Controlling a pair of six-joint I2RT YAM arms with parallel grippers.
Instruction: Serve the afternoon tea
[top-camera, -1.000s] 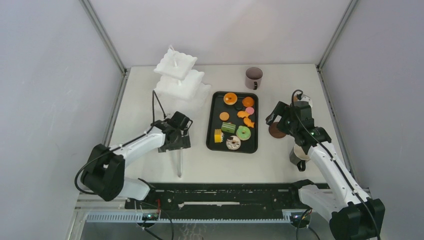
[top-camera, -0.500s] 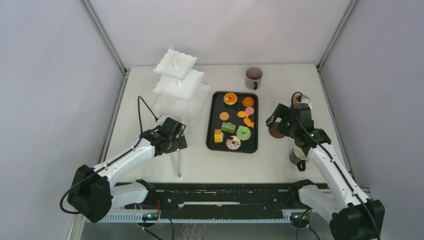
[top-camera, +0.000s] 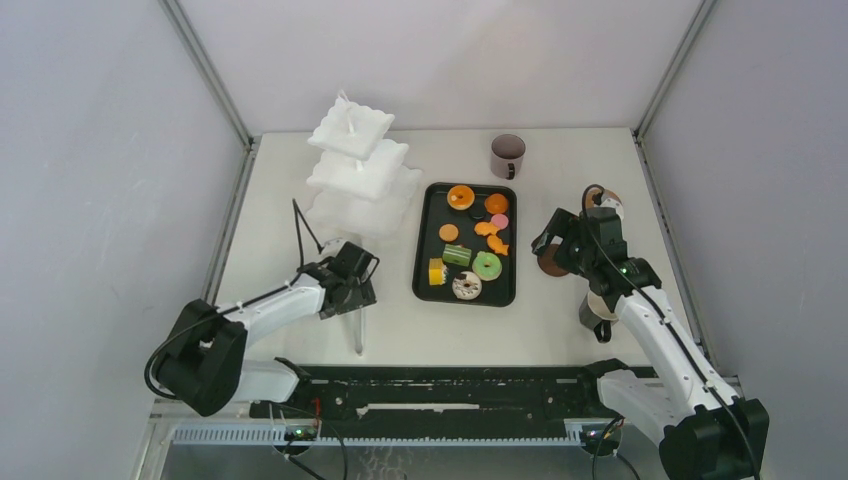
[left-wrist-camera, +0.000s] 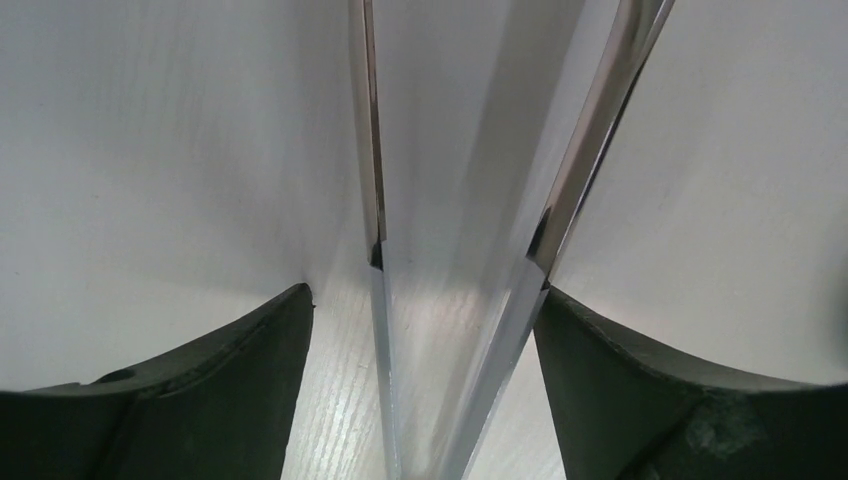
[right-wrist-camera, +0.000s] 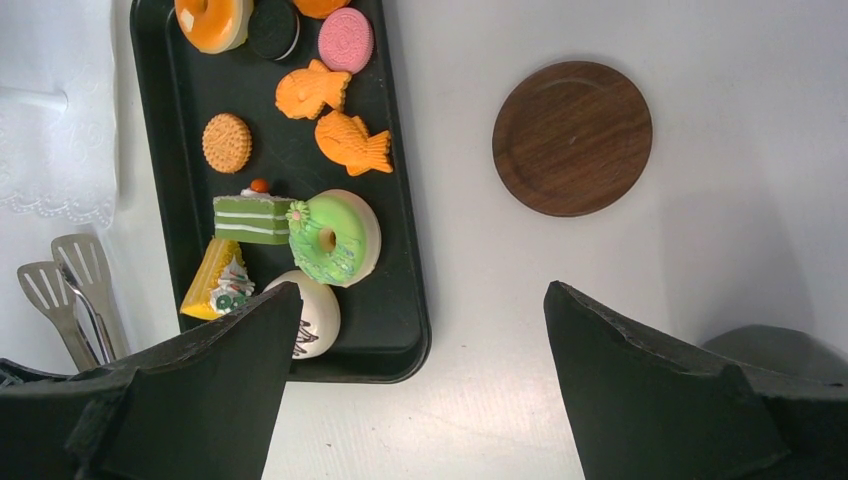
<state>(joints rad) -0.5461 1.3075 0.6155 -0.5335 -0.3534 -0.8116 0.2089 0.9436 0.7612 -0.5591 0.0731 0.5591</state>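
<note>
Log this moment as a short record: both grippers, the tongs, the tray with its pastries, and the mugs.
left gripper: open, fingers either side of the metal tongs
tongs: lying flat on the table, not lifted
right gripper: open, empty, above the table between black tray and wooden coaster
pastries: all on the tray, among them a green doughnut; none visible on the white tiered stand
mugs: one mug upright behind the tray; second mug partly hidden under the right arm

Left arm (top-camera: 270, 303) and right arm (top-camera: 665, 340): white links, black joints, a thin black cable (top-camera: 296, 215) looping above each wrist, broad matte-black jaws
</note>
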